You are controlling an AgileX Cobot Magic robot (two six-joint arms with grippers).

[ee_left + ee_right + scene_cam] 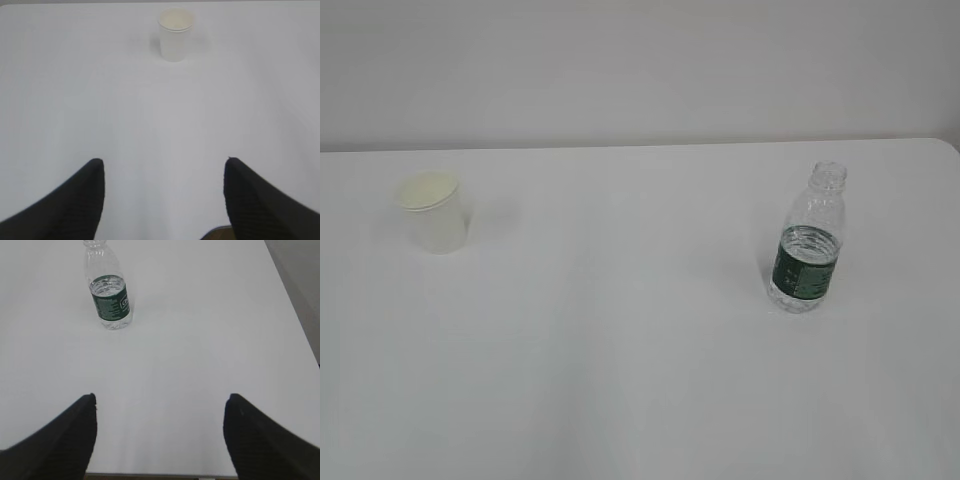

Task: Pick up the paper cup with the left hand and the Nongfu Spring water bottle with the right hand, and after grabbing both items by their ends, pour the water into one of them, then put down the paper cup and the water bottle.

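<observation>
White table [620,380] with matte top, far edge meeting pale grey wall [640,60]; darker floor strip [305,285] beyond right edge.

You see one paper cup [431,212], far left on table [620,350]. You see one Nongfu Spring water bottle [808,243], right side, uncapped, part-filled. One white table under both. You get two grippers: left gripper [162,172] and right gripper [160,407], each showing two black fingers.
</observation>
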